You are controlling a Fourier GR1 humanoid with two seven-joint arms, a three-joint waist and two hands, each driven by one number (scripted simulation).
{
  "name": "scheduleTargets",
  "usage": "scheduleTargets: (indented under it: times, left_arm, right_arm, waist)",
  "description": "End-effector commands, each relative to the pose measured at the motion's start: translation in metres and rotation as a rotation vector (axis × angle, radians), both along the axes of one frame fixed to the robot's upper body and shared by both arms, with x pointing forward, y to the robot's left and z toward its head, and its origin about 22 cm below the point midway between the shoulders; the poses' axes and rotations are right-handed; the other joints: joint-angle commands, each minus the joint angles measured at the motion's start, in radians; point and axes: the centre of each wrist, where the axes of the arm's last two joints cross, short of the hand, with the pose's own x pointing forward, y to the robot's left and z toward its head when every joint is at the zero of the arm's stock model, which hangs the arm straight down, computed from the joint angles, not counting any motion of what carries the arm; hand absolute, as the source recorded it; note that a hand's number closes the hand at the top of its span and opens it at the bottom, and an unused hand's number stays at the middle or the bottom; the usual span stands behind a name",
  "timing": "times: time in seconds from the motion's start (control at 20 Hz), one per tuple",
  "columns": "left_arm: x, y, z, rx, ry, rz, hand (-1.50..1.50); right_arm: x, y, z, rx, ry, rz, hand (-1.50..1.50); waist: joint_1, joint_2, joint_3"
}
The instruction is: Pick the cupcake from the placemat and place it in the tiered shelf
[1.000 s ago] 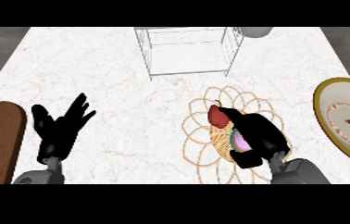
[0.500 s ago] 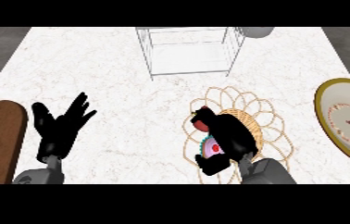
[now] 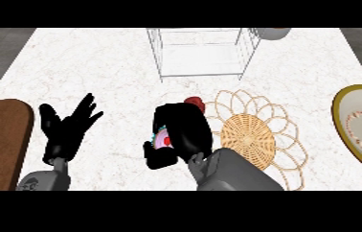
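We can read no text, label, brand, number or sign anywhere here. We find no lettering on the worktop (image 3: 106,63), on the wire shelf (image 3: 201,53) beyond the right hand (image 3: 182,130), on the woven placemat (image 3: 258,135) beside it, or on the plate (image 3: 348,121) farther right.

A kitchen: marble counter (image 3: 113,77), woven placemat (image 3: 258,135), wire tiered shelf (image 3: 201,53)
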Motion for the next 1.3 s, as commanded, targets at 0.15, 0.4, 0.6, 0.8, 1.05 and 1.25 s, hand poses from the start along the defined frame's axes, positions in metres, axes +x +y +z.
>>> scheduleTargets:
  times: [0.15,0.4,0.6,0.8,1.05,1.25]
  left_arm:
    - [-0.007,0.010,-0.001,0.003,0.087,0.023,0.00]
    - [-0.010,-0.006,-0.016,-0.017,0.100,0.048,0.00]
    - [-0.003,0.009,-0.007,-0.011,0.077,0.045,0.00]
    - [-0.018,0.011,-0.005,-0.019,0.085,0.035,0.00]
    - [-0.013,0.011,-0.015,-0.004,0.091,0.037,0.00]
    - [-0.014,0.002,-0.009,-0.017,0.076,0.020,0.00]
  right_arm:
    - [-0.027,0.038,0.089,0.107,-0.259,-0.094,1.50]
    - [-0.029,0.028,0.167,0.154,-0.352,-0.193,1.50]
    - [-0.015,0.041,0.193,0.133,-0.389,-0.248,1.50]
    - [0.014,0.019,0.232,0.159,-0.401,-0.300,1.50]
    - [0.036,0.025,0.265,0.202,-0.423,-0.359,1.50]
    - [0.070,-0.006,0.280,0.233,-0.428,-0.403,1.50]
  waist:
    - [-0.014,-0.006,-0.006]
    - [-0.043,-0.006,-0.006]
    - [-0.033,0.000,-0.007]
    - [-0.027,-0.001,-0.006]
    - [-0.026,0.005,-0.007]
    - [-0.023,0.006,-0.006]
